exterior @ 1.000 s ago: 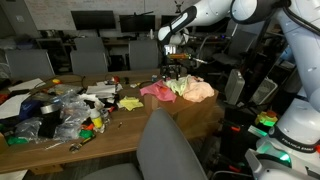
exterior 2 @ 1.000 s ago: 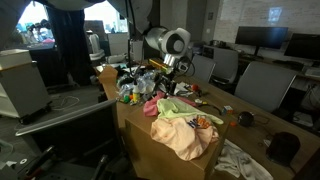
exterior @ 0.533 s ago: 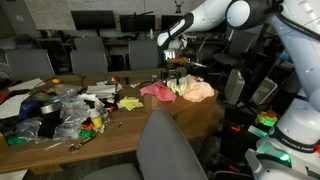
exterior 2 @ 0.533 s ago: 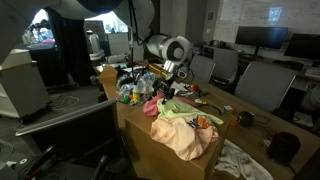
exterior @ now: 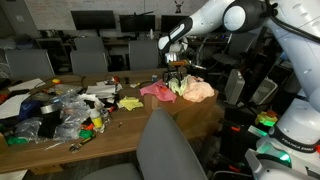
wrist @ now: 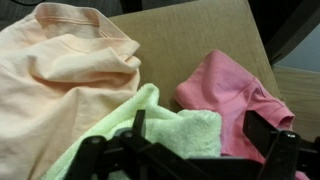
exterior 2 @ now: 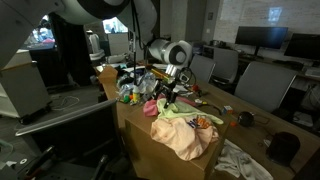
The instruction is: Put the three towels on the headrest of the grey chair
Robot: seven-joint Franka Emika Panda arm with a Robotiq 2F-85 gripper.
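Three towels lie heaped at the end of the wooden table: a pink one [exterior: 156, 91], a light green one [exterior: 184, 86] and a peach one [exterior: 200, 90]. In the wrist view the peach towel [wrist: 65, 80] is at left, the green towel [wrist: 170, 135] in the middle, the pink towel [wrist: 225, 90] at right. My gripper [wrist: 197, 140] is open, its fingers straddling the green towel's folded edge just above it. It also shows above the heap in both exterior views [exterior: 177, 70] [exterior 2: 166, 90]. The grey chair's backrest [exterior: 170, 140] stands in the foreground.
Clutter of plastic bags, tape and small objects [exterior: 65, 110] covers the other end of the table [exterior: 130, 125]. A yellow object [exterior: 130, 103] lies near the pink towel. Office chairs [exterior: 90, 55] and monitors stand behind. Another grey chair [exterior 2: 262, 85] stands beside the table.
The gripper has sunk slightly toward the towel heap; the towels have not moved.
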